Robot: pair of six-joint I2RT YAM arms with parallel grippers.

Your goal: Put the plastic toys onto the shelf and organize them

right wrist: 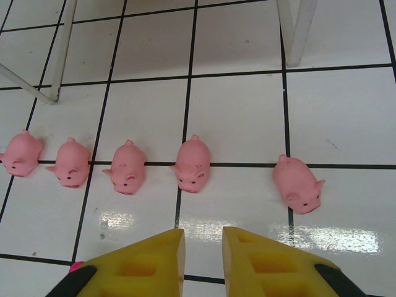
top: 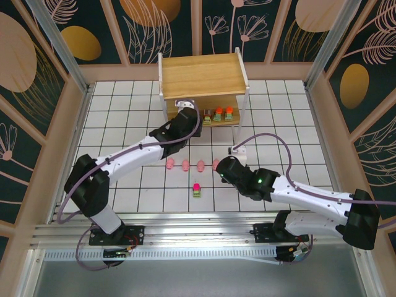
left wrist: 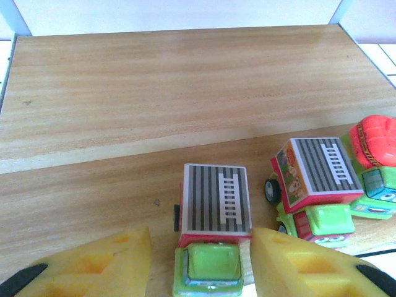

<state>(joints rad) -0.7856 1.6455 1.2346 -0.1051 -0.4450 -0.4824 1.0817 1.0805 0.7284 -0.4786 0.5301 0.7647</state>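
Note:
The shelf [top: 201, 74] stands at the back centre. My left gripper [top: 187, 110] reaches into its lower tier. In the left wrist view this gripper [left wrist: 201, 238] is open around a green toy truck with a striped ladder top [left wrist: 216, 210]; the left finger [left wrist: 93, 260] stands clear of it. Three more trucks [left wrist: 315, 182] [left wrist: 374, 161] stand to its right on the lower board [left wrist: 93, 198]. Several pink pigs lie in a row on the tiles [right wrist: 127, 167] [right wrist: 192, 163] [right wrist: 298, 184]. My right gripper [right wrist: 203, 238] hovers just before them, open by a narrow gap and empty.
One loose truck with a pink top [top: 197, 190] sits on the tiles in front of the pig row [top: 185, 164]. The shelf's white legs [right wrist: 296, 31] [right wrist: 62, 49] stand behind the pigs. Wooden walls [top: 74, 124] ring the tiled table.

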